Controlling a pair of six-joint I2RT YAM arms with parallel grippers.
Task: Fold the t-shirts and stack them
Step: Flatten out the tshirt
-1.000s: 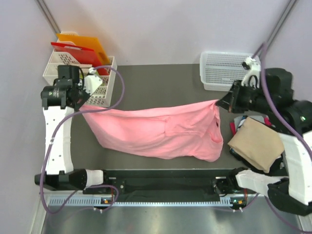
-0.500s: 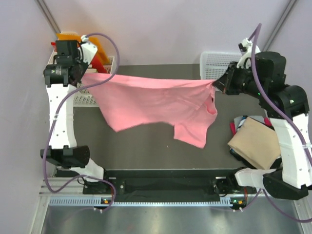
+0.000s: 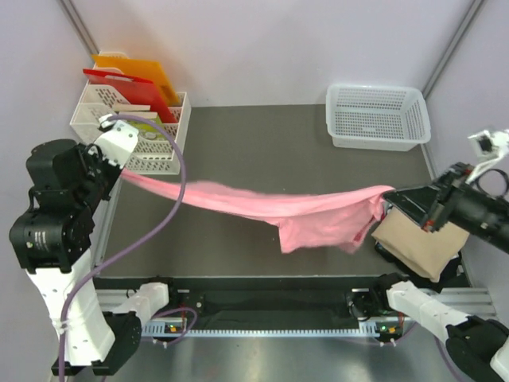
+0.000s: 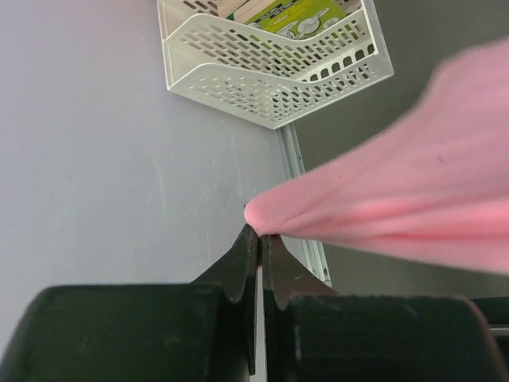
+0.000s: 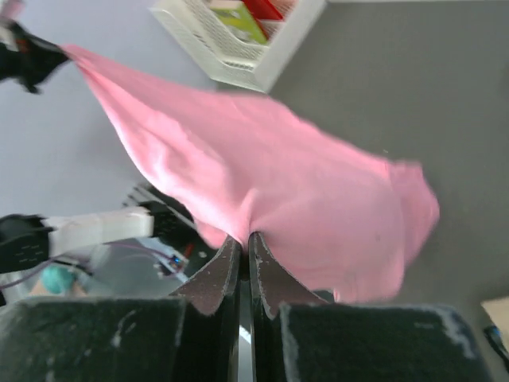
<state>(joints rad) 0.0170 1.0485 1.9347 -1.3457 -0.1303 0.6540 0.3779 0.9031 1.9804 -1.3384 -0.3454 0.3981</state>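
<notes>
You are in a robotics lab test cell: plain pale enclosure walls (image 3: 262,48) surround a dark grey matte tabletop (image 3: 262,143). White-and-black robot arms (image 3: 60,239) with purple cables (image 3: 179,191) mount on a slotted aluminium rail (image 3: 270,328).

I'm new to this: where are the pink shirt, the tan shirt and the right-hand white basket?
pink shirt (image 3: 318,227): top view, sagging middle.
tan shirt (image 3: 413,251): top view, folded upper face.
white basket (image 3: 374,142): top view, near wall.

Overhead view facing down, wrist views close-up (all share pink t-shirt (image 3: 318,225))
</notes>
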